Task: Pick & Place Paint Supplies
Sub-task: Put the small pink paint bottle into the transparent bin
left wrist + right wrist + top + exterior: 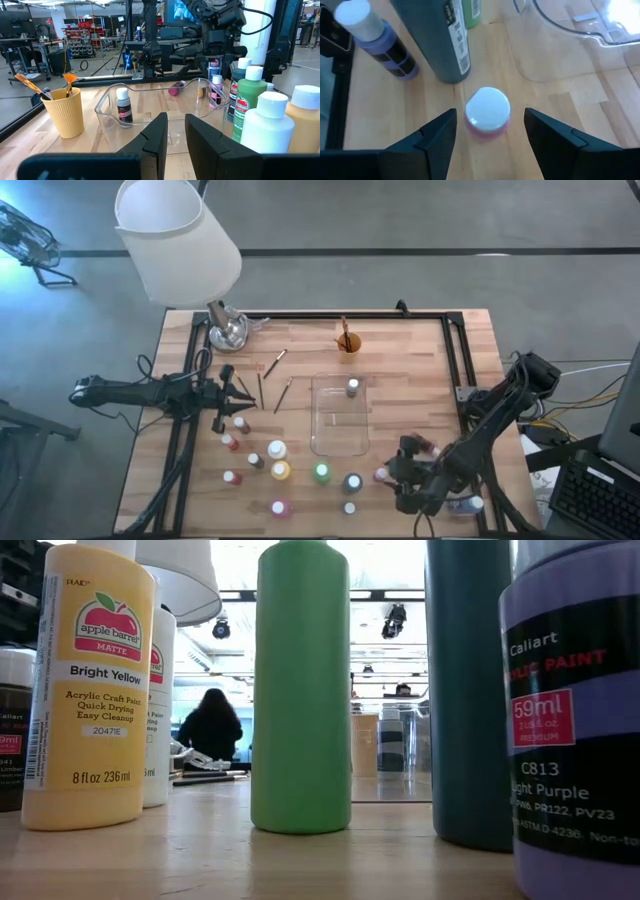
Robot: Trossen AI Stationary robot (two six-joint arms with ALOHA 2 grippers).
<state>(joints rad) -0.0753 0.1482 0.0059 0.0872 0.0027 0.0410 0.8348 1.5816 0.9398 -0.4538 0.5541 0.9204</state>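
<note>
Wooden bench [400,350] framed by a black rail carries the work; a white lamp [178,235] stands at its far-left corner. Paint bottles stand scattered over the near half of the bench, thin brushes [283,394] lie near the left arm, and two more stand in the yellow cup [62,111]. The clear tray [150,120] at centre holds one white-capped bottle [123,105].

Step in hand: approach for pickup. The right tool [489,131] hovers above a pink bottle [487,112] with a white cap, near the tray's right corner. Its fingers [432,137] are spread to either side of the cap and do not touch it. A tall dark-teal bottle [440,37] and a purple bottle [377,37] stand close by on the left.

The left tool [172,135] waits at the bench's left side, aimed at the tray, fingers nearly together with a narrow gap, holding nothing.

Next move, as judged: lower the right tool squarely over the cap, close on it, lift clear of the teal bottle, then carry to the tray.
</note>
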